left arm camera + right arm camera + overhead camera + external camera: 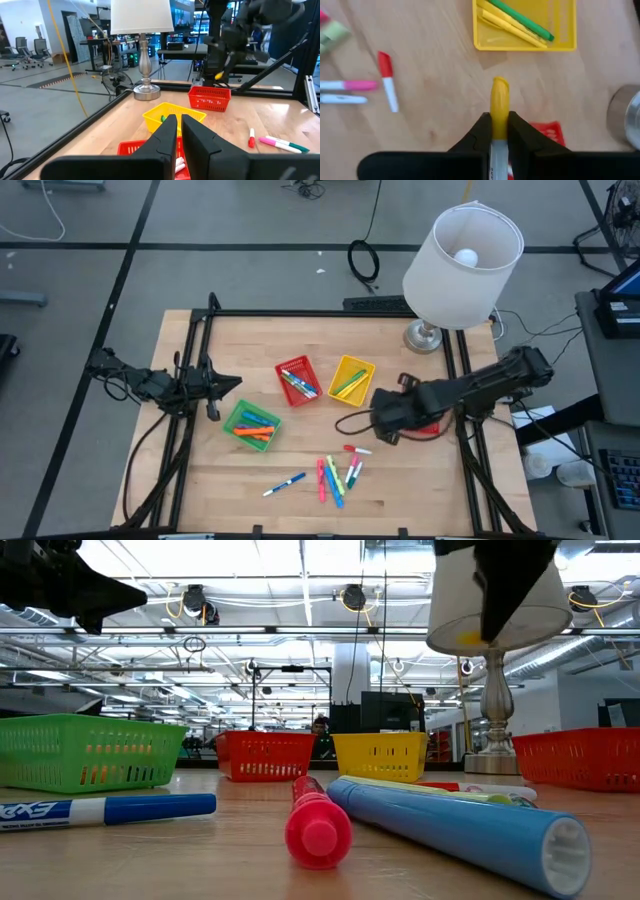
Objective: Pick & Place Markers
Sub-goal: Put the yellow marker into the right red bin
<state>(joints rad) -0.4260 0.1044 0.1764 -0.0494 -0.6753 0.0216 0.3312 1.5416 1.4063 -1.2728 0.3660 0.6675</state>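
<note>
A: Step in hand?

B: By the look of it, delivery to the red basket below the right arm. Right gripper (499, 124) clamped on a yellow marker (499, 97), held above the bare worktop (435, 115), just short of that basket's near wall.

A: Best way to finish?

B: Carry it past the wall to the basket's middle. Keep the marker clear of the rim. Lower a little, then part the fingers. Otherwise, risk of a roll across the wood.

A: And the left gripper (178, 125)?

B: Pinched shut on nothing, waiting near the green basket (252, 423).

A: Counts?

B: One lamp (462, 250). Four baskets: green, yellow, a red basket (297, 380) and a second red basket (210, 97) below the right arm. Markers: one held; three in the yellow basket, one green and two yellow; roughly seven loose markers (338, 475) near the front edge. Heaps in the green and first red baskets too tangled to count.
</note>
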